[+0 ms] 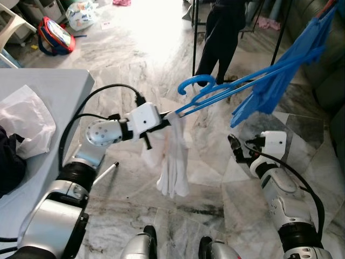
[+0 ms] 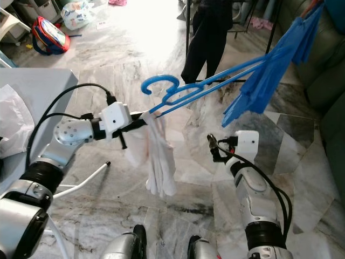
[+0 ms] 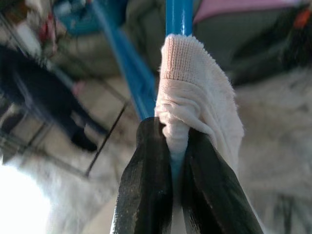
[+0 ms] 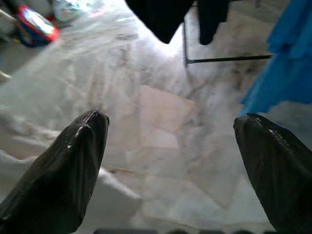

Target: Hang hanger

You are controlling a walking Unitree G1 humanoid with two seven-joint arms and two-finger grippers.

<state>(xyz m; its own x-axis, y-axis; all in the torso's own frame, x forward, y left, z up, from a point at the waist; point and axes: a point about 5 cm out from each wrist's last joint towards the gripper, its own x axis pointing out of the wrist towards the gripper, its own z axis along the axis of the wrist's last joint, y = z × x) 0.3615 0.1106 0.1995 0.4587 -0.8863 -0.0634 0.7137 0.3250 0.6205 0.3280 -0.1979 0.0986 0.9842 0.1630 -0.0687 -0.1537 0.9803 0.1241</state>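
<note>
The left gripper (image 1: 168, 116) clamps the blue hanger (image 1: 226, 89) by its end, hook forward for the rack (image 1: 194, 38). A white cloth (image 1: 173, 162) dangles there. The right gripper (image 4: 170, 170) waits, fingers spread.

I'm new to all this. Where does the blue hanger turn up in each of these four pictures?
Left eye view: blue hanger in the upper middle, held by the left tool.
Right eye view: upper middle, hook toward the left.
Left wrist view: a blue bar rising from the pinched white cloth.
Right wrist view: I cannot make it out.
Shared landmark: the white cloth.
</note>
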